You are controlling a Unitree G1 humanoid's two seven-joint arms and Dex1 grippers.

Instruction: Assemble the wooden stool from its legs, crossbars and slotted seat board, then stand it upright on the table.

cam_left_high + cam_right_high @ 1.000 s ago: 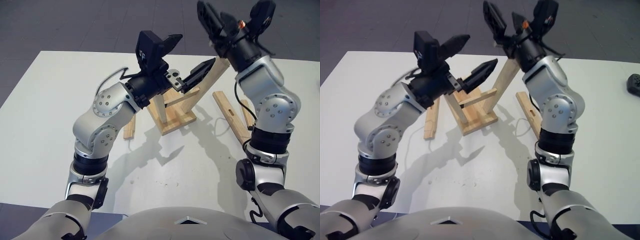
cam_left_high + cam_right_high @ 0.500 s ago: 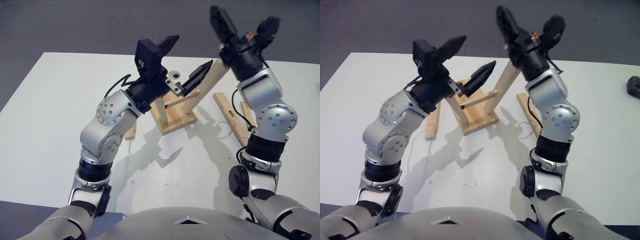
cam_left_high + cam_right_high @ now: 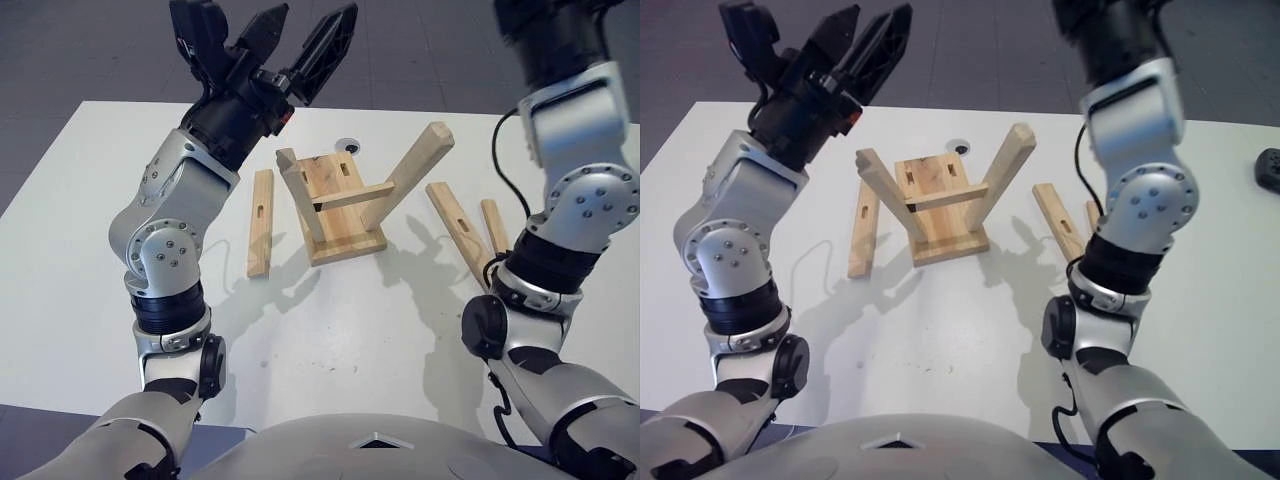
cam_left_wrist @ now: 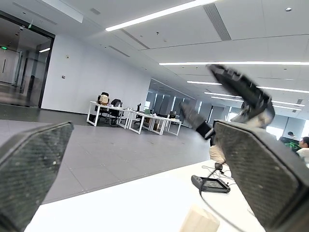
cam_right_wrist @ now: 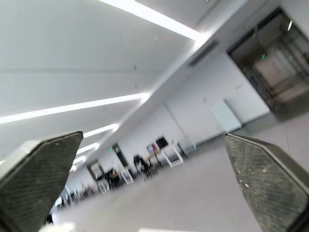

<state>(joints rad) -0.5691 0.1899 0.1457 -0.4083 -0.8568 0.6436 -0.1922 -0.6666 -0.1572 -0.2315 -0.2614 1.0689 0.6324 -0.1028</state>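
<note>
Two legs (image 3: 408,172) and a crossbar (image 3: 355,196) rise from the inverted seat board (image 3: 350,242), likely for slot access; left gripper (image 3: 316,14) and right gripper (image 5: 153,137) hover high, fingers wide, empty.

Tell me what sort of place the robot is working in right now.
Most likely a large open-plan office or lab hall: rows of desks with chairs stand across a wide grey floor, under long ceiling strip lights.

Grey floor (image 4: 125,159), white walls (image 4: 91,72), ceiling strip lights (image 4: 159,13), distant office desks (image 4: 137,120)
</note>
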